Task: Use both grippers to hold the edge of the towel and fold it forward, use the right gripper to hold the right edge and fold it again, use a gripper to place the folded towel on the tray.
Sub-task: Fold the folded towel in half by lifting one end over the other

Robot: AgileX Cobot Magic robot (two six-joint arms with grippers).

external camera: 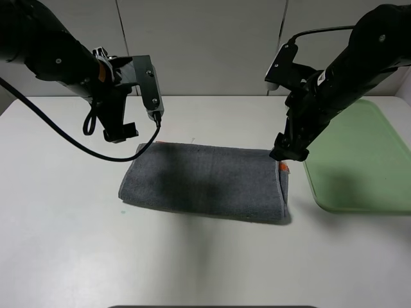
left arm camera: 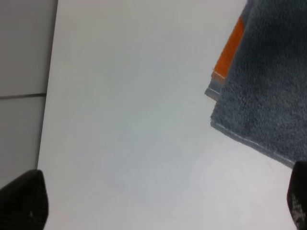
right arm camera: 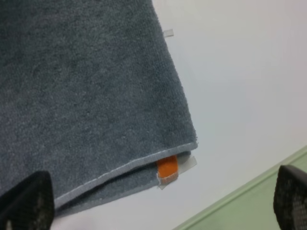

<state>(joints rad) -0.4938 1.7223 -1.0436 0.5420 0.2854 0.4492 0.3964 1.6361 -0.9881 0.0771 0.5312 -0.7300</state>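
Observation:
The dark grey towel lies folded in half on the white table, with orange showing at its far left and right corners. My left gripper hangs open just above and behind the towel's far left corner. In its wrist view that corner and an orange stripe lie beyond the wide-apart fingertips. My right gripper stands open over the towel's far right corner. Its wrist view shows the doubled hem of the towel, an orange tab and the tray's rim. The pale green tray lies right of the towel.
The white table reaches to a pale wall at the back. The tray sits close to the towel's right end, with a narrow strip of table between them. A black cable droops from the left arm toward the towel's far left corner.

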